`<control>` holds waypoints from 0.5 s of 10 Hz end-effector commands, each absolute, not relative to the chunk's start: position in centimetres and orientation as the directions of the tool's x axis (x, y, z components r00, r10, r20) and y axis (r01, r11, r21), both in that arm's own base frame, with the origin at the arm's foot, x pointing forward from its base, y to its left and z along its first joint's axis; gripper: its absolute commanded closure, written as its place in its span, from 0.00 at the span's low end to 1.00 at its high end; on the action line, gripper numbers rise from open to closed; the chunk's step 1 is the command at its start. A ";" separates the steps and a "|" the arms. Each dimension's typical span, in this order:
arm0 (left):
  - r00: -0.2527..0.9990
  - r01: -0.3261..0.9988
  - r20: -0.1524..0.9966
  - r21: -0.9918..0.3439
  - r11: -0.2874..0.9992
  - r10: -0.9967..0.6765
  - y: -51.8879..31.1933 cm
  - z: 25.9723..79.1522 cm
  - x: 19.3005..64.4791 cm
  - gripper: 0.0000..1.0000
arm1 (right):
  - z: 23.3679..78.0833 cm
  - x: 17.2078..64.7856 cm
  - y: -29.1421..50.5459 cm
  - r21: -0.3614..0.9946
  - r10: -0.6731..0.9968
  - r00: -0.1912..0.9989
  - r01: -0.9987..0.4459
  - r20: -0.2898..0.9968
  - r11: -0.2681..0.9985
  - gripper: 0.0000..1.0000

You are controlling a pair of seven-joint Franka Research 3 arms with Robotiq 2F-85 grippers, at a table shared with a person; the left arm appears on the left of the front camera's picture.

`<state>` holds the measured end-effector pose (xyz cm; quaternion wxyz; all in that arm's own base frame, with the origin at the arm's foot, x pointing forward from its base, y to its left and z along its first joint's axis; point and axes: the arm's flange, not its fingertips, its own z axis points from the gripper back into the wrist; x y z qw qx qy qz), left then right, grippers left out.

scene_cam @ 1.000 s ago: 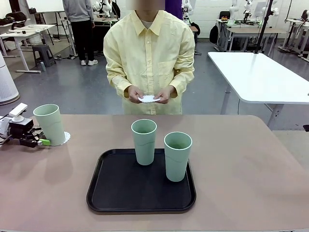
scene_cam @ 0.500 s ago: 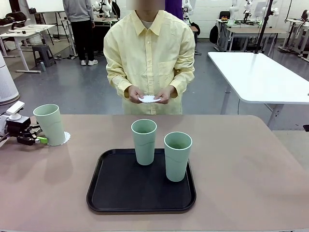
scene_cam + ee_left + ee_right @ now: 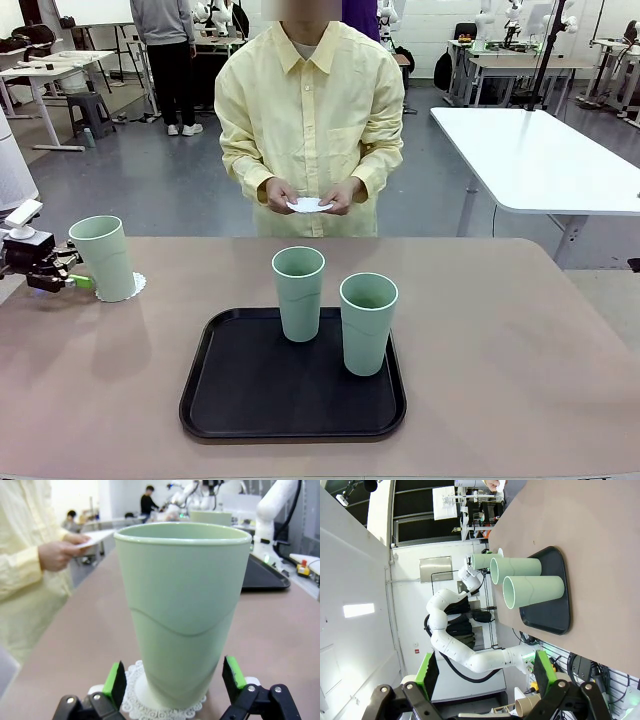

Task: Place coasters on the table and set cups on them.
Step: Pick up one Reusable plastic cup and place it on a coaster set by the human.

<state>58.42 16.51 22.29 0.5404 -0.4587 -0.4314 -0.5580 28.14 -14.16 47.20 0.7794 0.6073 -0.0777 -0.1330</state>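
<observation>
A matte tan-pink bench [image 3: 520,360] with rounded corners spreads across the foreground of a grey-floored lab. Near its front edge lies a black tray [image 3: 240,410]. It carries a pale-green cup [image 3: 368,322] toward the right and a second cup [image 3: 298,293] just behind and left of it, both upright and apart. Farther back at the left, on the bare bench top, a third cup [image 3: 103,257] stands upright on a white lacy coaster [image 3: 137,284] whose scalloped rim shows around its base. Across the bench a person in a yellow shirt [image 3: 310,110] holds another coaster [image 3: 308,205] between right hand [image 3: 278,194] and left hand [image 3: 343,195]. Beyond stand a white table [image 3: 540,150] and more workstations. The left pincer [image 3: 76,280] lies low and level at the bench's left edge, just beside the third cup, spread wide and gripping nothing. From its wrist the green pads [image 3: 116,680] frame the cup's foot with a gap on each side. The right pincer [image 3: 486,672], spread and empty, is held well apart from the tray and cups
</observation>
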 end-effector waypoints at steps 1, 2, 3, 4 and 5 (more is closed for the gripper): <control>0.030 0.998 0.966 -0.041 -0.039 -0.256 16.8 23.3 57.8 0.00 | 47.3 28.1 -14.1 0.969 -0.302 0.953 0.107 -0.037 0.221 0.00; 0.030 0.999 0.963 -0.041 -0.036 -0.267 17.0 23.6 57.8 0.00 | 47.3 28.1 -14.1 0.969 -0.302 0.953 0.107 -0.037 0.221 0.00; 0.028 0.999 0.957 -0.038 -0.032 -0.287 17.2 24.0 57.7 0.00 | 47.3 28.1 -14.1 0.969 -0.302 0.953 0.107 -0.037 0.221 0.00; 0.021 1.000 0.946 -0.027 -0.015 -0.324 17.4 24.8 57.6 0.00 | 47.3 28.1 -14.1 0.969 -0.302 0.953 0.107 -0.037 0.221 0.00; 0.004 1.000 0.927 0.001 0.012 -0.375 17.6 26.4 57.2 0.00 | 47.3 28.1 -14.1 0.969 -0.302 0.953 0.107 -0.037 0.221 0.00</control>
